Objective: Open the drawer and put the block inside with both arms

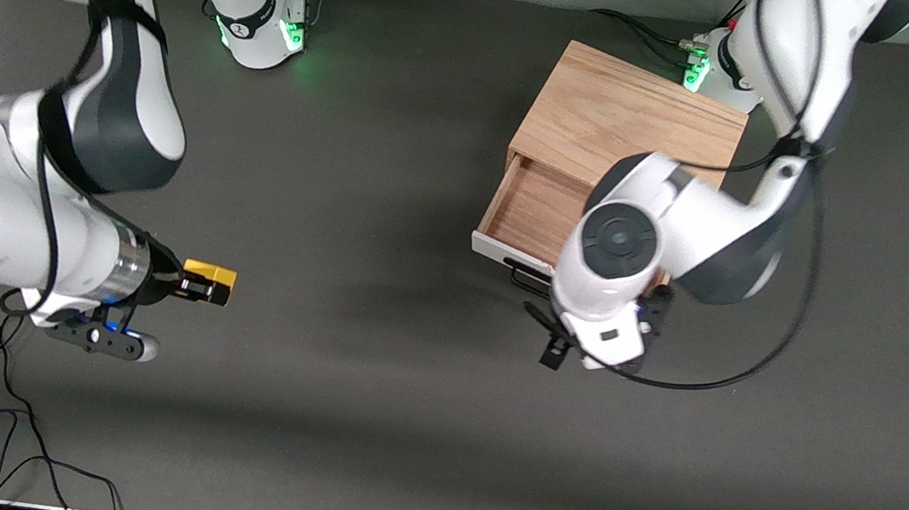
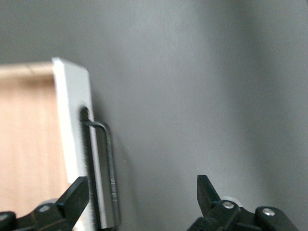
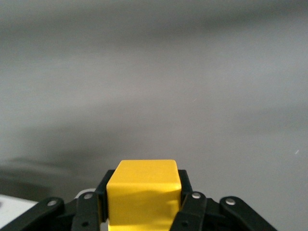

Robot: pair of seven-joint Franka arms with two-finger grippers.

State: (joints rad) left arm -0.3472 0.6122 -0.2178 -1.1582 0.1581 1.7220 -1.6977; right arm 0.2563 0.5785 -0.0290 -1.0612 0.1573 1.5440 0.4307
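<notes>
— Front view first: where does the block [image 1: 210, 281] sit?

— Between the fingers of the right gripper [image 1: 197, 288], clamped on two sides, over the bare table [image 1: 367, 384] toward the right arm's end. It sits right at the fingertips, its outer face sticking out past them.

— And the drawer [image 1: 532, 209]?

— Pulled out of the oak box [image 1: 630, 120], its wooden floor showing, the white front panel [image 1: 499, 252] turned toward the camera. It is well apart from the block. The left gripper [image 1: 574, 345] hangs just in front of that panel, near the black handle [image 1: 529, 277], partly hidden under its own wrist.

— Left wrist view, then?

— The left gripper's [image 2: 144, 195] two fingertips stand wide apart with nothing between them. One fingertip [image 2: 77, 192] lies close beside the handle [image 2: 106, 173] and the panel [image 2: 72, 139]; the other [image 2: 208, 191] is over plain table [image 2: 207, 86]. Whether that fingertip touches the bar, I cannot tell.

— Right wrist view?

— The yellow block [image 3: 143, 192] fills the gap of the right gripper [image 3: 143, 204], the black fingers [image 3: 185, 192] pressed against both its sides, its top face clear of them. Only grey table [image 3: 154, 86] lies ahead.
</notes>
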